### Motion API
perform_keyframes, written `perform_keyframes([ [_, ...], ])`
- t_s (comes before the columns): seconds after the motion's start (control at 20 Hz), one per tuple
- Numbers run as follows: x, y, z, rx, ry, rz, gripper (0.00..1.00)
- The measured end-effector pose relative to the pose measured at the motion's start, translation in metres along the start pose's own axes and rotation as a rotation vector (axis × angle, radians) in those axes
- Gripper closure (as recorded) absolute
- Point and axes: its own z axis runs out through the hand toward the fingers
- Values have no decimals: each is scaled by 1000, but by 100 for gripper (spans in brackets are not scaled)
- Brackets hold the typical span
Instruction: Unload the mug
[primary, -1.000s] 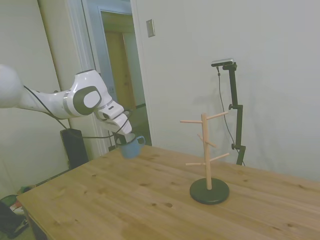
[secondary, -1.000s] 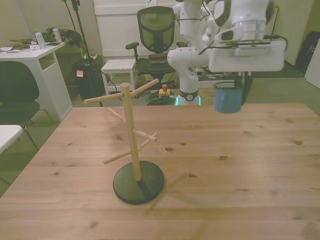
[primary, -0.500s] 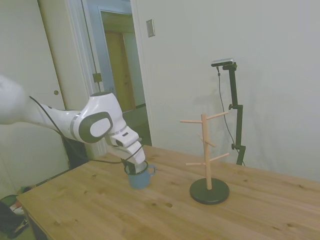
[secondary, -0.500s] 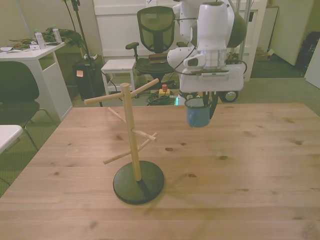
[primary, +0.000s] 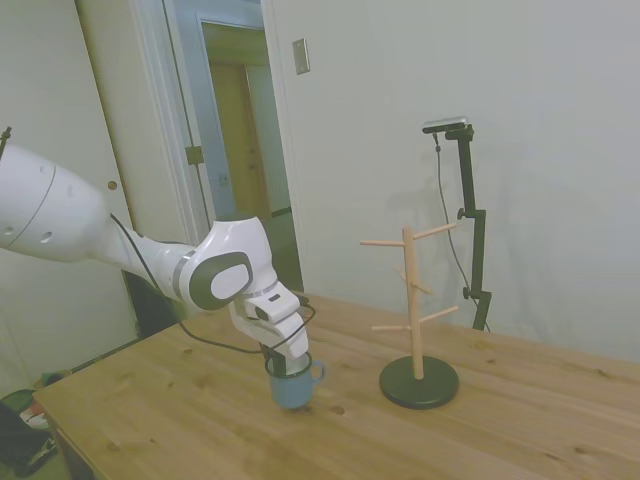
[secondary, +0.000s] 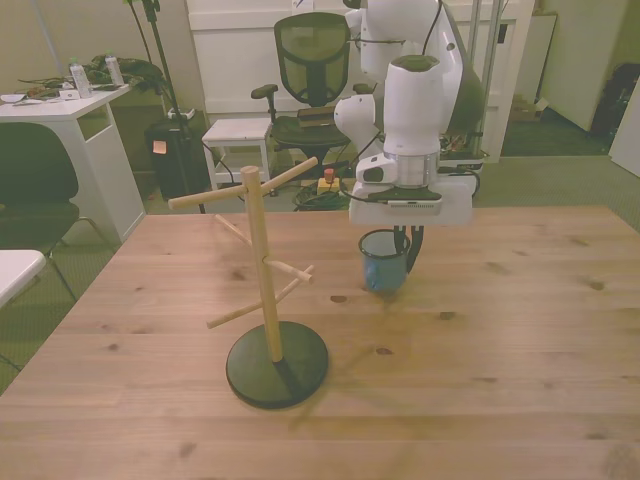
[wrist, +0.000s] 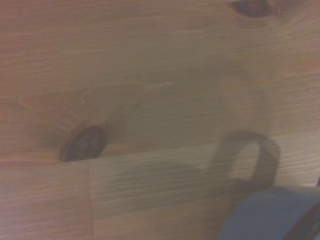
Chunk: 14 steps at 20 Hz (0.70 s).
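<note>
The wooden plank surface (secondary: 520, 330) carries two things: a tall wooden peg rack on a round dark base (secondary: 262, 280) and, well apart from it toward the front view's right, the small light-blue enamel-style mug with a dark rim and loop handle (secondary: 383, 262). The rack's pegs are all bare, so the mug is already off it — the lifting-away part of the unloading looks done. What seems left is the set-down and release. In the side view the mug (primary: 292, 381) sits upright at or just above the wood; contact cannot be told for sure, though the wrist view shows the mug's blue edge (wrist: 270, 215) close over the grain with the handle's shadow beside it.

The white arm's end effector (secondary: 397, 243) comes down from above and is closed on the mug at its rim, on the side toward the front view's right, one finger seemingly dipping inside — the mug hangs directly beneath the wrist. Its handle points toward the rack in the side view.
</note>
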Motion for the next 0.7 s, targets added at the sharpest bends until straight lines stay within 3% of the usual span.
perform_keyframes([
  [0.25, 6, 2, 11, -26, -6, 8, 100],
  [0.3, 7, 2, 12, -33, -6, 8, 0],
  [0.7, 7, 2, 10, -54, -8, 14, 0],
])
